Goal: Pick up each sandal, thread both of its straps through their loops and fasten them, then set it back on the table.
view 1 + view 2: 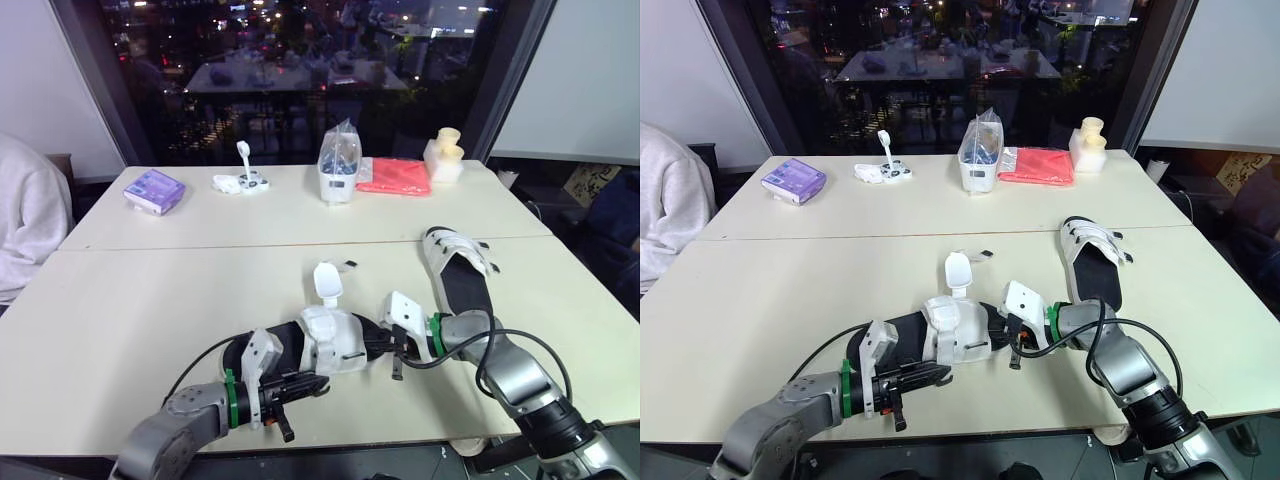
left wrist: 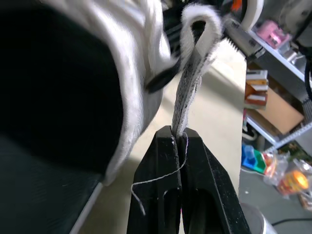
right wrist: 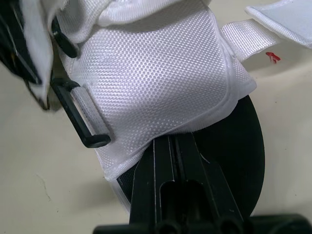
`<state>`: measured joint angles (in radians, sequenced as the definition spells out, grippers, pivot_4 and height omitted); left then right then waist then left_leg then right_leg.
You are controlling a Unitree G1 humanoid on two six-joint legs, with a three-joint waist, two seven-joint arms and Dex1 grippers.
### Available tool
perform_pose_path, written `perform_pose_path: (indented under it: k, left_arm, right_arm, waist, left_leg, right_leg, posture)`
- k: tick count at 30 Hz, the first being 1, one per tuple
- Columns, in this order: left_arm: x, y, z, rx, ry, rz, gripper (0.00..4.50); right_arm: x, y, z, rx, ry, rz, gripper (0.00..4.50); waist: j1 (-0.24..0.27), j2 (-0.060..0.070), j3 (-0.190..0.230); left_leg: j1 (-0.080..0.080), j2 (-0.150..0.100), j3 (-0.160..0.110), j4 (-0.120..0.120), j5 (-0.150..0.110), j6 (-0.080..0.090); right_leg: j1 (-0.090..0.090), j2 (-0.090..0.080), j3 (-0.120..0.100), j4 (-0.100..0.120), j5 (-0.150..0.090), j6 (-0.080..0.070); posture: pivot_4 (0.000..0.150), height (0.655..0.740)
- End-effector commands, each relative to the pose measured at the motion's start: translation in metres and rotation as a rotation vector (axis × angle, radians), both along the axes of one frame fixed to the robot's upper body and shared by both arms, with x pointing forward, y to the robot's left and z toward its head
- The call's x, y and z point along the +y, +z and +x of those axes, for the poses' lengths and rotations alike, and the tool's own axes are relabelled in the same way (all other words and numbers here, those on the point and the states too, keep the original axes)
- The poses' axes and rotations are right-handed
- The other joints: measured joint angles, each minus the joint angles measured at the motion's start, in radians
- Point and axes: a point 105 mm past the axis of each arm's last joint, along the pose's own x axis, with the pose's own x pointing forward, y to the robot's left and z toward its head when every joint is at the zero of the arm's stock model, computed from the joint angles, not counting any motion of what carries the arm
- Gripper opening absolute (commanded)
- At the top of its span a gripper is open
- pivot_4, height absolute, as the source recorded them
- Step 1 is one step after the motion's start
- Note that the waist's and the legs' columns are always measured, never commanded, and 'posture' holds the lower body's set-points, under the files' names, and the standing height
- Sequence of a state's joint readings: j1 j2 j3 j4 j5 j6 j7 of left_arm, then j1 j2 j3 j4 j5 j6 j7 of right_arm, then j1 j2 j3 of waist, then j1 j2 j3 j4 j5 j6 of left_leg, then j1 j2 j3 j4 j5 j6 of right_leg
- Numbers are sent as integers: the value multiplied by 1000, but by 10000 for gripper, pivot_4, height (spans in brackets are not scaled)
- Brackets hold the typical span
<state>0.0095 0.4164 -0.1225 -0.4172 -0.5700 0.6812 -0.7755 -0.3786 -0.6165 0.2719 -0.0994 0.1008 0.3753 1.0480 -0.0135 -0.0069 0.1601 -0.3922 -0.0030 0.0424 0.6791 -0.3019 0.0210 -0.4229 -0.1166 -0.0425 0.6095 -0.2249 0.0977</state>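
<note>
Left claw (image 2: 179,134) grips grey strap (image 2: 191,78) of near sandal (image 1: 335,340), strap end pinched between both fingers; sandal sits between the 2 claws on table (image 1: 130,300); right claw (image 3: 170,142) is clamped shut at sandal's white mesh upper, tips tucked under its edge, opposite the left claw; 2nd sandal (image 1: 462,275) lies flat beyond right claw, apart from it.

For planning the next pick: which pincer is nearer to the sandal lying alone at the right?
Right. The right pincer, clamped on the near sandal, is close by the lone sandal; the left pincer, pinching a strap, is farther left.
</note>
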Motion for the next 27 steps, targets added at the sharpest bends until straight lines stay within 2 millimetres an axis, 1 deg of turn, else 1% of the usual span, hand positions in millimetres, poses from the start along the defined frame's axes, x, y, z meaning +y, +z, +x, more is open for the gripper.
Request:
perform_pose_path:
  k: [1,4,7,10,13,16,18,23,27]
  left_arm:
    - [6,13,1,-87,21,-8,288]
    - [4,20,-1,-121,19,-18,288]
    - [-1,27,-5,-77,11,-59,288]
    - [-7,35,-11,-4,-5,-109,288]
    - [-10,40,-16,103,-27,-152,288]
    - [-10,43,-23,228,-68,-175,288]
    - [-8,47,-27,277,-97,-182,288]
    - [-5,62,-34,298,-173,-190,288]
    - [-2,77,-35,271,-215,-224,288]
  right_arm:
    - [2,-18,-6,62,19,-37,0]
    - [1,-18,-6,62,21,-39,0]
    - [1,-18,-6,63,22,-41,0]
    - [0,-17,-6,61,25,-45,0]
    - [0,-18,-5,59,26,-45,0]
    - [-1,-17,-5,57,27,-49,0]
    - [-1,-17,-4,55,27,-50,0]
    - [-2,-18,-3,52,27,-53,0]
    - [-1,-18,-3,50,29,-53,0]
  waist:
    - [-1,0,0]
    - [0,-1,1]
    - [-1,-1,1]
    - [0,-1,1]
    - [0,-2,1]
    - [0,-2,1]
    - [0,-2,2]
    - [0,-3,2]
    - [0,-3,2]
  left_leg:
    - [0,0,0,0,0,0]
    - [0,0,0,0,0,0]
    - [0,0,0,0,0,0]
    - [0,0,0,0,0,0]
    - [0,0,0,0,0,0]
    - [0,0,0,0,0,0]
    - [0,0,0,0,0,0]
    - [0,0,0,0,0,0]
    - [0,0,0,0,0,0]
  right_leg:
    - [0,0,0,0,0,0]
    - [-1,0,0,0,0,0]
    - [-1,0,0,0,0,0]
    - [-1,0,0,0,0,0]
    - [-1,0,0,0,0,0]
    - [0,0,0,0,0,0]
    - [0,1,0,0,0,0]
    - [0,1,0,0,0,0]
    - [0,2,0,0,0,0]
  posture:
    - [1500,7400]
    - [1500,7400]
    - [1500,7400]
    - [1500,7400]
    - [1500,7400]
    - [1500,7400]
    - [1500,7400]
    - [1500,7400]
    - [1500,7400]
